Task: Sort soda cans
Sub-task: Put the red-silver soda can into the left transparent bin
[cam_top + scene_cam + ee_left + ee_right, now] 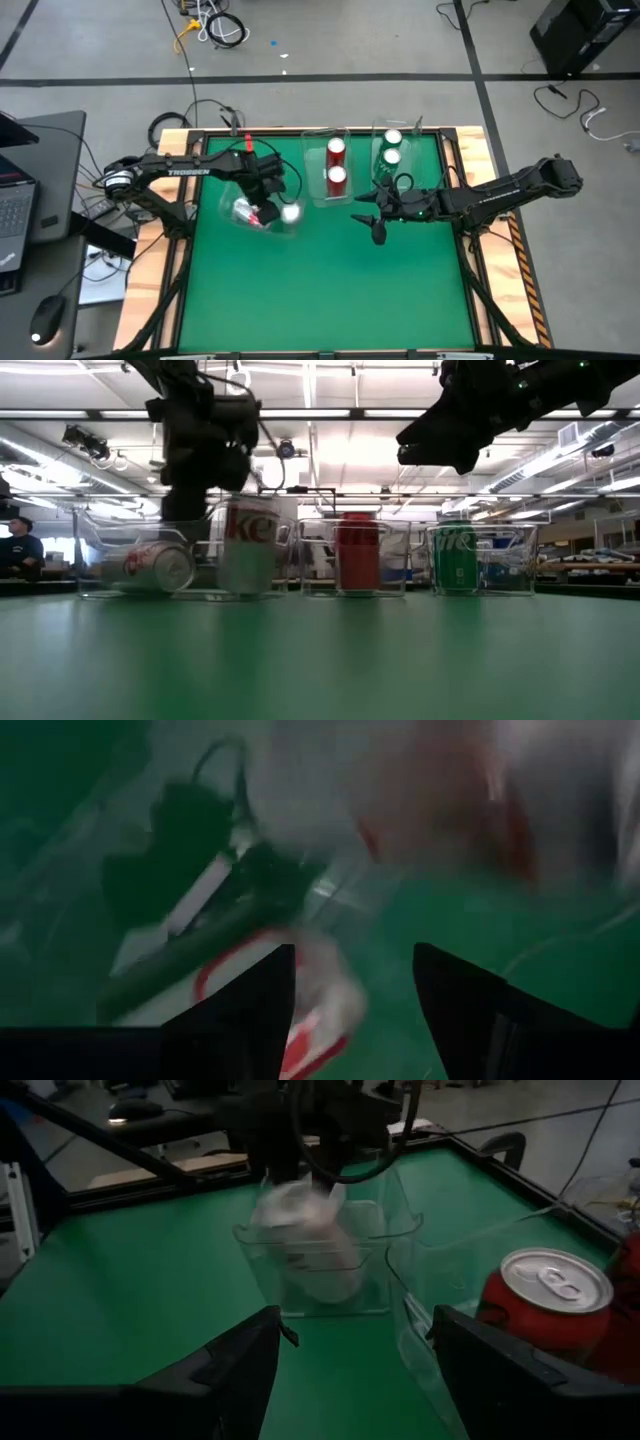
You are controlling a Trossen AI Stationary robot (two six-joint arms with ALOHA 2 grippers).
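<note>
Three clear bins stand in a row at the table's far side. The left bin (262,212) holds two silver soda cans: one lying on its side (150,565), one upright (248,545). Two red cans (336,150) (336,178) stand in the middle bin. The right bin holds two green cans (392,138) (390,157). My left gripper (266,198) (355,1010) hangs open over the left bin, pointing steeply down, with nothing between its fingers. My right gripper (366,217) (355,1370) floats open above the table in front of the right bin, facing the left bin.
Wide green table surface (320,290) lies free on the near side of the bins. Wooden rails (478,150) frame the table. A laptop (15,200) and cables sit off the table's left. A person (18,550) shows in the room beyond.
</note>
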